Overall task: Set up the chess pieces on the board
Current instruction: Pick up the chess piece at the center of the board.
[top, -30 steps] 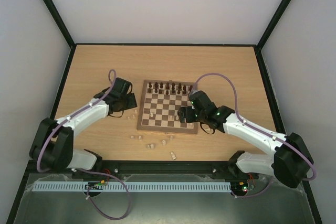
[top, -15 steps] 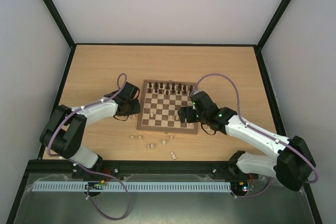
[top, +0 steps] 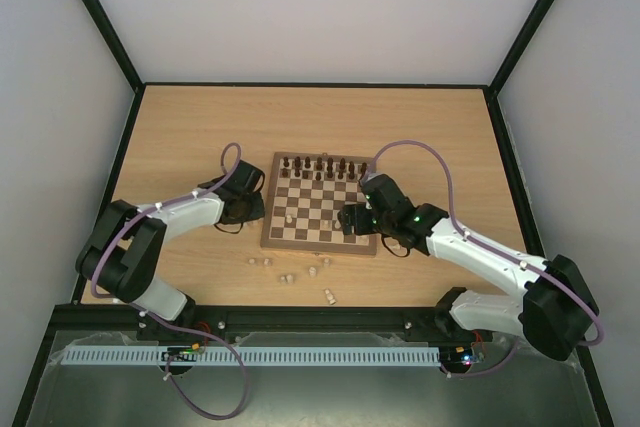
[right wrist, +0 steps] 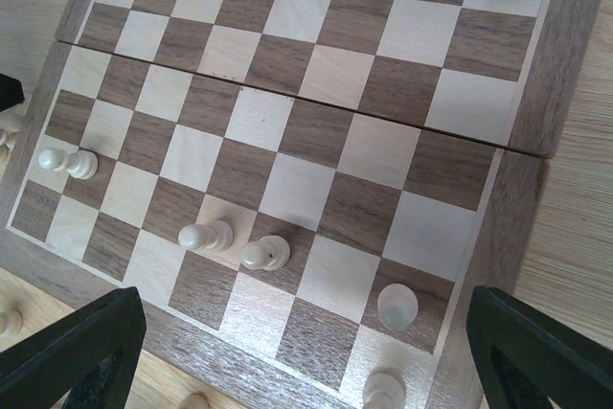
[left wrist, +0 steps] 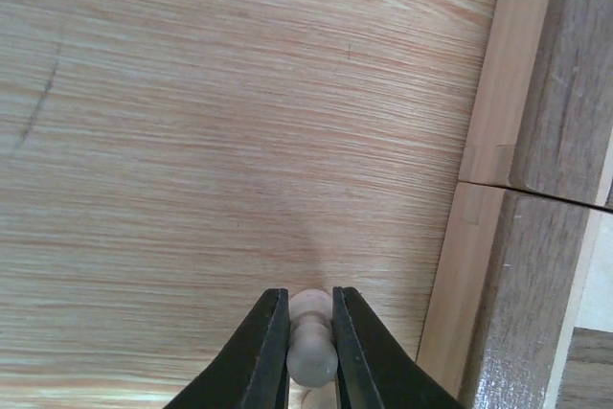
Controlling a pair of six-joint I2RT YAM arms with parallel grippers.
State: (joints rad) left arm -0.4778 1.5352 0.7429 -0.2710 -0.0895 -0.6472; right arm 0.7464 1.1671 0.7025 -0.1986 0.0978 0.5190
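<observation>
The board (top: 322, 205) lies mid-table, with dark chess pieces (top: 320, 167) lined along its far rows. My left gripper (top: 245, 209) is down at the table just left of the board and is shut on a pale pawn (left wrist: 311, 352). The pawn sits pinched between the black fingers (left wrist: 263, 352), and the board's frame (left wrist: 479, 265) is close on the right. My right gripper (right wrist: 302, 332) hangs open above the board's near right corner. Below it stand pale pieces (right wrist: 265, 253), with one pawn (right wrist: 396, 306) near the corner.
Several loose pale pieces (top: 287, 277) lie on the table in front of the board, one (top: 330, 296) nearest the arms' bases. Another pale pawn (right wrist: 67, 162) stands at the board's left side. Black frame rails and grey walls bound the table.
My left arm swung in toward the board's left edge and its fingers closed onto the pale pawn. The right arm has barely moved and stays open.
</observation>
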